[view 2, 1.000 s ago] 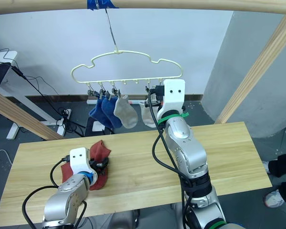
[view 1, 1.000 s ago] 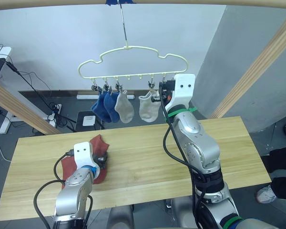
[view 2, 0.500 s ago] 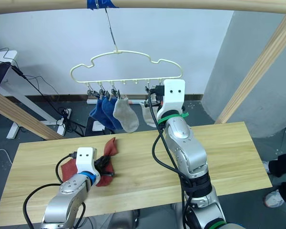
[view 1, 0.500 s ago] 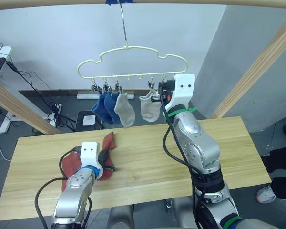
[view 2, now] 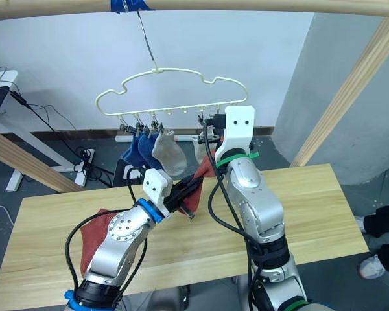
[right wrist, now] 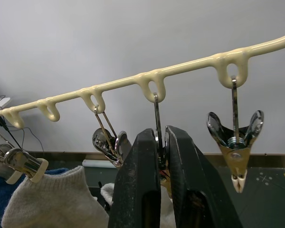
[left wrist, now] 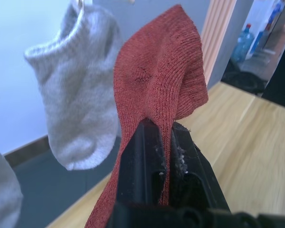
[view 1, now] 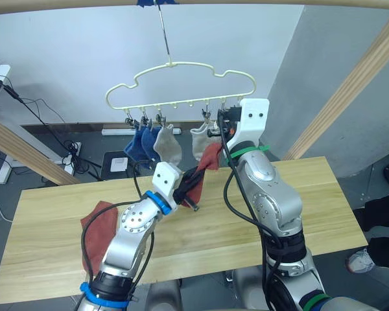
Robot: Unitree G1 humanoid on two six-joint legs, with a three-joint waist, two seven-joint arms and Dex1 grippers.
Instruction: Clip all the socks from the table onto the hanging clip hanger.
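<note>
Rust-red sock (view 1: pixel 206 162) is up off the table, pinched between the left gripper (view 1: pixel 189 188) fingers (left wrist: pixel 143 164), which are clamped on the fabric; its free end stands up toward the clip hanger (view 1: pixel 181 84), just below the hanger's right-hand clips and right beside the right gripper (right wrist: pixel 156 142). Left wrist view shows the knit squeezed in the gap between the two black fingers, with a light grey sock (left wrist: pixel 76 80) hanging just beside it. Second rust-red sock (view 1: pixel 97 223) lies flat on the pale wood table (view 1: pixel 324 194), near the robot's left end, partly behind the left arm. Hanger hangs by its metal hook from the wooden rail (view 1: pixel 259 3) with blue tape. Already clipped: two blue socks (view 1: pixel 137 144) at the left end of the clip row, one grey sock (view 1: pixel 167 146) next to them, another grey sock (view 1: pixel 200 139) further right, partly behind the red one. Right gripper is raised at the hanger, fingers closed on a metal clip (right wrist: pixel 157 142) that hangs from one of the hanger's loops; an empty clip (right wrist: pixel 235 147) hangs from the next loop beside it, jaws shut.
</note>
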